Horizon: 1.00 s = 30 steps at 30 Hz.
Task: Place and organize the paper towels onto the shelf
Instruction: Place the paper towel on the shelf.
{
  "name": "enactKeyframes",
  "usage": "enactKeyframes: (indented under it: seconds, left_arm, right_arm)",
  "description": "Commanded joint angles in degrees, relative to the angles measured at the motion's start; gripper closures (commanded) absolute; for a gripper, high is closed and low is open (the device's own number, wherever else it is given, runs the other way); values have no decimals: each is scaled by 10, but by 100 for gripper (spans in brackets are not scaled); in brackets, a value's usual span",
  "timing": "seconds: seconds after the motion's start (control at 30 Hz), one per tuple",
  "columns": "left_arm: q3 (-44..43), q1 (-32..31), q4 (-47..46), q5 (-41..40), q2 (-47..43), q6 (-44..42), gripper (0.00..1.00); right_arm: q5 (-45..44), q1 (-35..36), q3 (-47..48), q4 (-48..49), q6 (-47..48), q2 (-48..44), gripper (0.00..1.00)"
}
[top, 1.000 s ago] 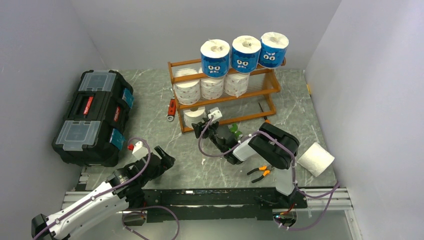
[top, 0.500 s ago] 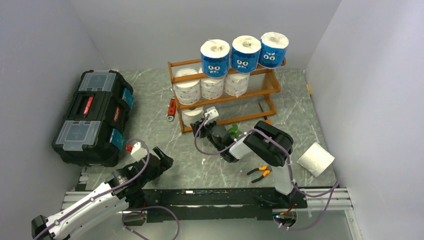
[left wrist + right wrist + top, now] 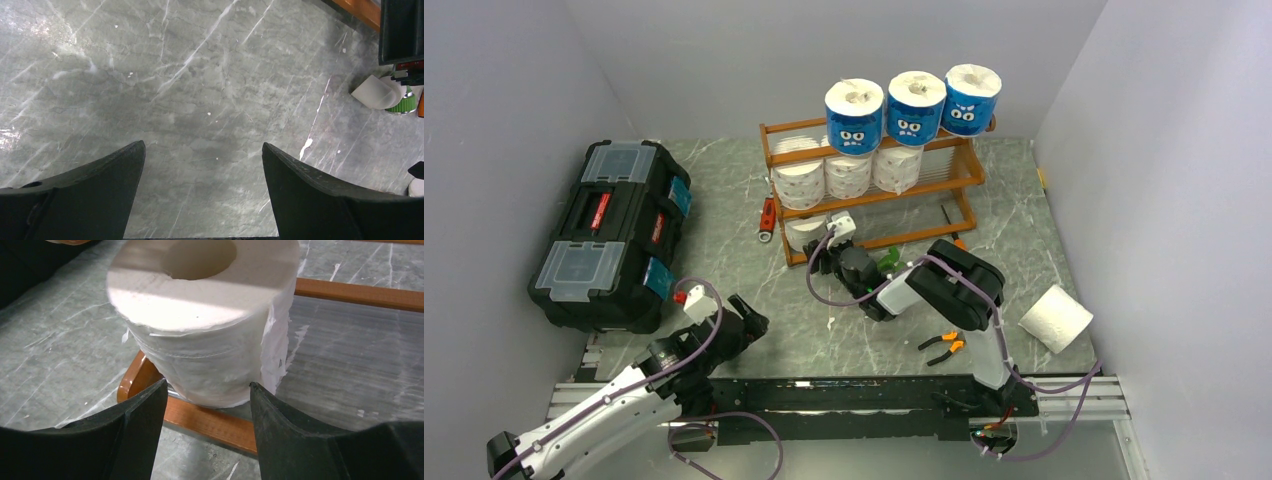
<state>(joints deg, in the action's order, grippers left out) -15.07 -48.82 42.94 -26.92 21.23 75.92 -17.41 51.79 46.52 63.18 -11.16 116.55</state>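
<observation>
Marble counter (image 3: 724,200) lies beneath the wide, empty left hand (image 3: 203,145), while the half-open right hand (image 3: 208,384) holds nothing, tips just before a white roll (image 3: 200,305) on the bottom tier of the shelf (image 3: 210,422).

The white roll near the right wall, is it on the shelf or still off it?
Off: the roll lies on the table, well apart from the shelf.

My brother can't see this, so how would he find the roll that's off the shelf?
Find the orange-brown shelf at the back, then look by the right wall. A plain white roll lies alone on the table there; all others sit on the shelf.
</observation>
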Motion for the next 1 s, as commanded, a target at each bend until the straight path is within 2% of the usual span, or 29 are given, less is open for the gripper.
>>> enactKeyframes:
  seconds: [0.0, 0.97]
  left_arm:
    - [-6, 1, 4, -16, -4, 6, 7]
    - [-1, 1, 1, -11, 6, 12, 8]
  right_arm:
    - [-18, -3, 23, 6, -7, 12, 37]
    - [-16, -5, 72, -14, -8, 45, 36]
